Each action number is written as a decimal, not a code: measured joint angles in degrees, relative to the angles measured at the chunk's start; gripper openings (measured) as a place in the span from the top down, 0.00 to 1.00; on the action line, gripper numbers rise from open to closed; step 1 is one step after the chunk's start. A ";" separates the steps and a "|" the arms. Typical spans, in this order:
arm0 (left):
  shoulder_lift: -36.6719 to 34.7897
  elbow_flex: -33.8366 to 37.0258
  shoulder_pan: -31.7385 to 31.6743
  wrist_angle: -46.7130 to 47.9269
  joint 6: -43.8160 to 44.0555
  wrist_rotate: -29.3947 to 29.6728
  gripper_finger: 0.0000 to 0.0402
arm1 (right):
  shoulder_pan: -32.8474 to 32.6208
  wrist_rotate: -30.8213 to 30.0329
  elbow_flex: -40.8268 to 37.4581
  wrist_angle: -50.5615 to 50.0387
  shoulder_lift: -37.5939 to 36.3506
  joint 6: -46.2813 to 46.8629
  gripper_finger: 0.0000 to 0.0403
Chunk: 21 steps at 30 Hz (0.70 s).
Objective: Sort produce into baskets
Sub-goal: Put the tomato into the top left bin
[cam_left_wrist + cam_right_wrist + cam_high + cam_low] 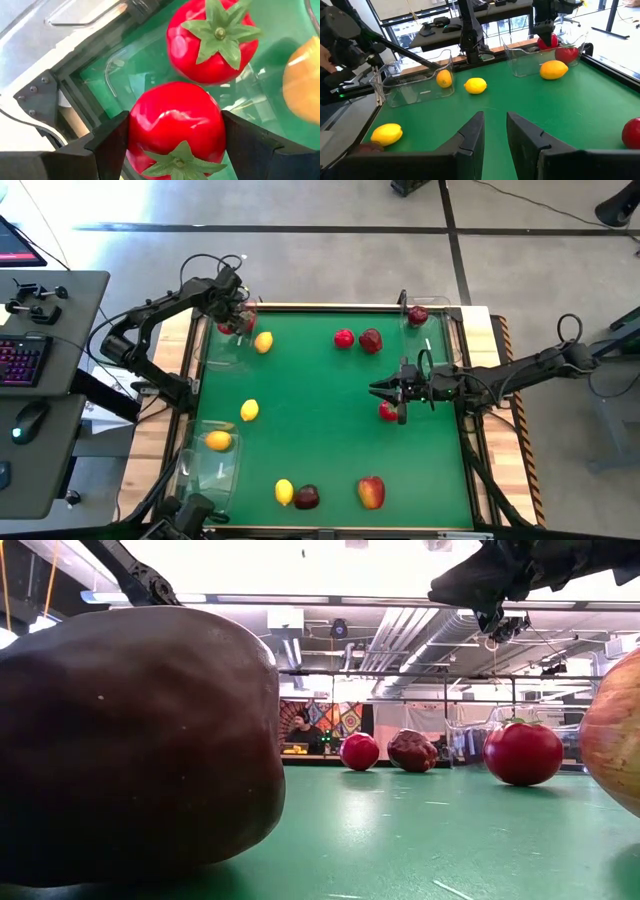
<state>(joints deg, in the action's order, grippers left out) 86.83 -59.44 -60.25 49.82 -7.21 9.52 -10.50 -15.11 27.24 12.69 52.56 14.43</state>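
Note:
My left gripper (235, 315) points steeply down into the clear basket (222, 350) at the table's far left corner, shut on a bright red tomato-like fruit (175, 125). A second red one (212, 42) lies on that basket's floor just beyond it. A lemon (263, 342) rests on the green mat beside that basket. My right gripper (383, 390) hovers level over the mat's right half. Its fingers (495, 125) stand a little apart with nothing between them. A red fruit (388, 412) sits on the mat just beside them. My left gripper pinches the red fruit by its two opposite sides (137, 132) between its two fingers, which come from above, pointing steeply down. The fruit's green leafy top (177, 162) faces up toward the wrist. It sits inside the basket's walls, higher than the fruit on the basket's floor.
A near-left basket (200, 470) holds a lemon (218, 441). A far-right basket (440, 320) holds a dark red fruit (417, 314). Loose on the mat are three lemons (249, 410) (284, 492), red fruits (344, 338) (371, 340), a dark apple (307, 497) and a red-yellow apple (371, 492).

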 joint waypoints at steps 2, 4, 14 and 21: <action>0.00 0.00 0.00 -0.08 -1.26 0.00 0.33 | 0.00 0.00 0.00 0.00 0.00 -0.04 0.82; 0.00 0.00 0.00 -0.11 -3.48 0.00 0.33 | 0.01 0.00 0.00 -0.01 0.00 -0.18 0.82; -0.02 0.00 0.00 -0.43 -9.46 0.02 0.33 | 0.01 0.00 0.00 0.00 0.00 -0.42 0.82; -0.04 0.00 -0.02 -0.72 -9.43 0.02 0.33 | 0.01 0.02 0.00 -0.01 0.00 -0.58 0.82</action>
<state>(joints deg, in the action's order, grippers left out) 86.78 -59.44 -60.27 49.10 -16.64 9.54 -10.49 -15.10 27.24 12.68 52.56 13.86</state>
